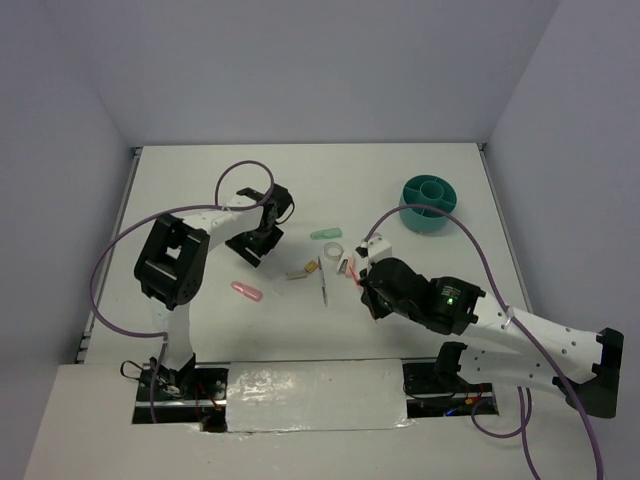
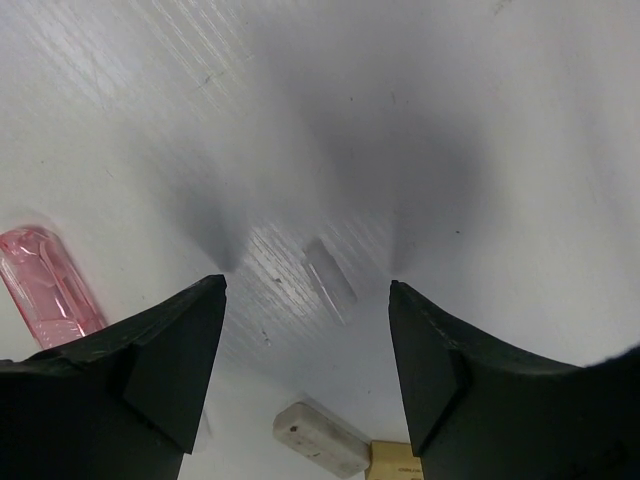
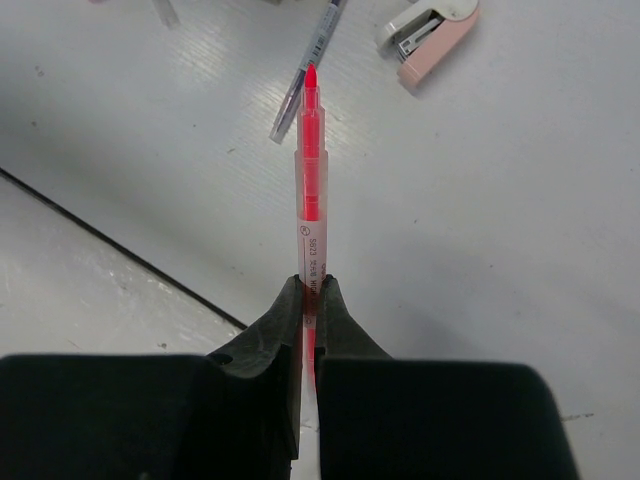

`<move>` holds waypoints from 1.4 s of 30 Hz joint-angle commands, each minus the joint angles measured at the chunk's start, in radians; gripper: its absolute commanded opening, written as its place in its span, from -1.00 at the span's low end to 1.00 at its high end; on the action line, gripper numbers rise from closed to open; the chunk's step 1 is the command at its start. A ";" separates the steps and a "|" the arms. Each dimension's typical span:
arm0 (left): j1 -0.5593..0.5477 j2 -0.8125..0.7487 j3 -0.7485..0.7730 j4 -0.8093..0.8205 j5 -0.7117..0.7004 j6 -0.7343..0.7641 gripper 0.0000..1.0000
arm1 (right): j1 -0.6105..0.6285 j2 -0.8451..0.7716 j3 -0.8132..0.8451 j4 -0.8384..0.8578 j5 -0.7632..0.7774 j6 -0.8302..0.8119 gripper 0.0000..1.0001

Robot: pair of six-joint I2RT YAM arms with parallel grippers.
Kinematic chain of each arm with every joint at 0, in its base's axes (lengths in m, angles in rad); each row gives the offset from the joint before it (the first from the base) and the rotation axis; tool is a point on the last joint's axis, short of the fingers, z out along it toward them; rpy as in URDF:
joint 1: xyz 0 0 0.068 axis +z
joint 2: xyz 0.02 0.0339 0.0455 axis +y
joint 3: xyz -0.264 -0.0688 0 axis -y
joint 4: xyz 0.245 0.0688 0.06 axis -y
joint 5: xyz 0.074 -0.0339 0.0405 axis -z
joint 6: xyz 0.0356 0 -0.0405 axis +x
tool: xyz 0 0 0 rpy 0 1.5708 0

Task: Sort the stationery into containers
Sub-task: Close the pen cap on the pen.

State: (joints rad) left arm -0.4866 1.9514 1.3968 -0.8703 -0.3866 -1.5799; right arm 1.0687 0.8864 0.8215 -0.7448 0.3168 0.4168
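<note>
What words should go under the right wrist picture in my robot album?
Right gripper pinches a pink pen over the white table, a grey pen and pink stapler lying beyond.

White table (image 1: 200,190), matt, with fine scratches. At far right, teal cup (image 1: 425,222), upright, with dividers inside. Near the middle, a loose group of small things: mint capsule (image 1: 326,234) farthest back, tape ring (image 1: 335,252) just beside it toward the front, tan block (image 1: 312,267) left of the ring, grey pen (image 1: 323,284) nearest the front, lying almost front to back. Pink-and-white stapler (image 3: 428,28) near one end of the pen. Pale eraser (image 2: 320,438) just beside the tan block, and a small clear piece (image 2: 330,282) near it, flat on the surface. Pink capsule (image 1: 246,291) apart, left of the group.
</note>
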 commanded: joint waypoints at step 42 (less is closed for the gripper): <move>-0.020 -0.135 -0.137 0.338 0.063 0.168 -1.00 | -0.003 -0.070 -0.096 0.182 -0.076 0.036 -1.00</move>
State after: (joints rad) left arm -0.4812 1.8988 1.2865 -0.6945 -0.3538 -1.4887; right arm 1.0687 0.8310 0.7448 -0.6601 0.2577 0.4267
